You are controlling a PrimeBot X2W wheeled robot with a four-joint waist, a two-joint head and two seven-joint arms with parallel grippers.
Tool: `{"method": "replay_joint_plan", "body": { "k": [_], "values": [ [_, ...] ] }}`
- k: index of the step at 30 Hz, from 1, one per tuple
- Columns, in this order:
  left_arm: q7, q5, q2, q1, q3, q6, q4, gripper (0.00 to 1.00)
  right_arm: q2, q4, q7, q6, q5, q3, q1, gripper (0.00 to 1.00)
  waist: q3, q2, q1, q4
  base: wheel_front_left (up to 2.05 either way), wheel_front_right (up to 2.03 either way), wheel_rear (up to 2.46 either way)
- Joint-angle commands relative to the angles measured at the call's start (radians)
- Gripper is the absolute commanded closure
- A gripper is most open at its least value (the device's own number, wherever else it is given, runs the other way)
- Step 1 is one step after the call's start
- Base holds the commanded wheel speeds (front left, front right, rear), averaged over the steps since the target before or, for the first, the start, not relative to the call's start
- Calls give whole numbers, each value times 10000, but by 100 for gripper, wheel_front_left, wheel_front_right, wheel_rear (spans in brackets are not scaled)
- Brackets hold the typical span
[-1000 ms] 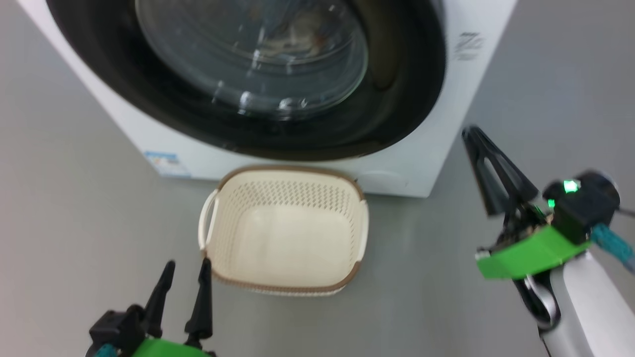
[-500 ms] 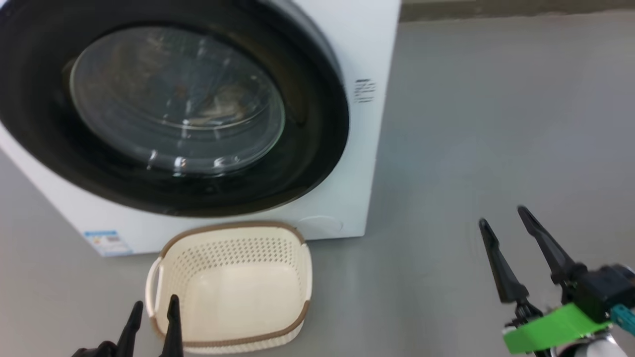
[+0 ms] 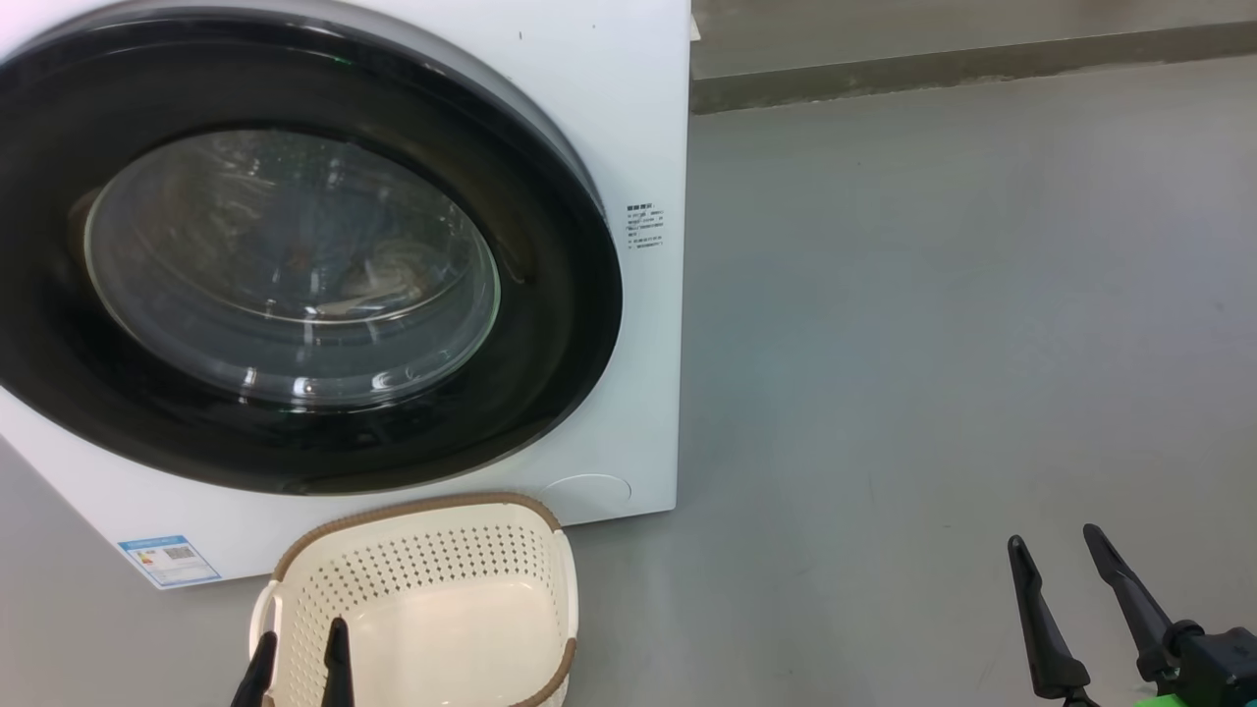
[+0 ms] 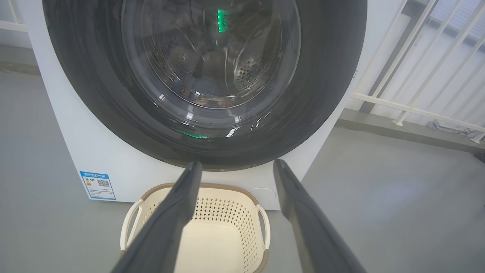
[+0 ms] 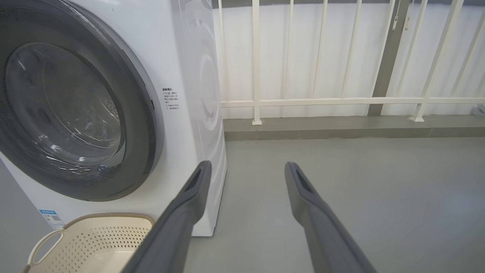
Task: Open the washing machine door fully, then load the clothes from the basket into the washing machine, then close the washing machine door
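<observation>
Grey floor (image 3: pixel 933 344) in front of me: washing machine (image 3: pixel 643 393) stands on it, basket (image 3: pixel 422 570) just before it.

The left gripper (image 3: pixel 299 673) is at the lower left of the head view. The tips of its two dark fingers (image 3: pixel 337 658) rise over the bottom edge, nearly upright and parallel. Its jaws stand apart with nothing between them, and in the left wrist view the gap is wide and free. The right gripper (image 3: pixel 1053 538) is at the lower right. Its fingers lean a little to the left, also spread and holding nothing. At their base sits a black wrist block (image 3: pixel 1218 660) with a bit of green under it.
</observation>
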Motion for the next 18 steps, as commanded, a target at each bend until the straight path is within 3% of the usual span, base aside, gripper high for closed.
{"method": "replay_joint_plan", "body": {
  "k": [1, 11, 12, 18],
  "values": [
    [-65, 158, 91, -227, 295, -25, -274, 0, -98, -239, -46, -57, -93, 144, -104, 0, -12, 0, 0, -24, 0, 0, 0],
    [-65, 253, 91, -225, 262, -25, -255, 0, -100, -255, -46, -57, -139, 104, -138, 0, 43, 0, 0, 23, 0, 0, 0],
    [0, 196, -4, 6, -40, 2, 6, 100, 73, 29, -2, 2, -71, -96, -1, 100, 42, 0, 0, 19, 0, 0, 0],
    [77, -90, -68, 12, -61, 2, 388, 100, 210, 498, 64, 1, 244, -61, -4, 100, 49, 0, 2, 31, 0, 0, 0]
  ]
}}
